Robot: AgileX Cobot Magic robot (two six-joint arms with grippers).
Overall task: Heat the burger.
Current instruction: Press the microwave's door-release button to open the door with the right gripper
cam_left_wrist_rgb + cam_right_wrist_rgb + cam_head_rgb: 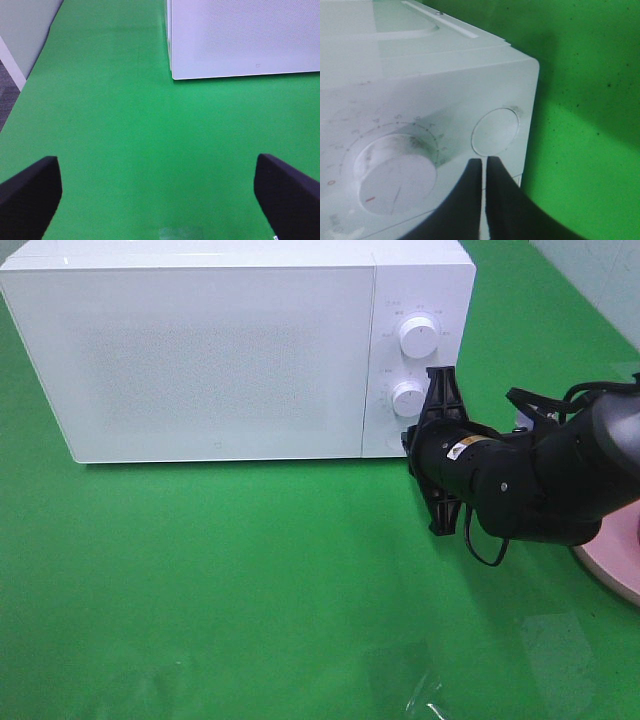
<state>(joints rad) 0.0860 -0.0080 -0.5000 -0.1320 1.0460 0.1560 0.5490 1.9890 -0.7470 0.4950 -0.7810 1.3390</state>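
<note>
Microwave (220, 350): door shut; burger not in view. Right gripper (484, 165): fingers pressed together, close before the microwave's round button (495, 131). Left gripper (157, 185): fingers spread, empty, facing the microwave's corner. Heating apparently not yet begun.

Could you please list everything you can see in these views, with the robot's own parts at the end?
White box-shaped microwave oven: one, white, back of table, door closed.
Round white dials: two, white, stacked on microwave's right panel.
Round flush button: one, white, bottom of that panel.
Pink round plate: one, pink, table's right edge, partly behind right arm.
Green table cloth: one, green, under everything.
Burger: none in view.
Left gripper: one, black, open above bare cloth.
Right gripper: one, black, shut, tips near the button.
</note>
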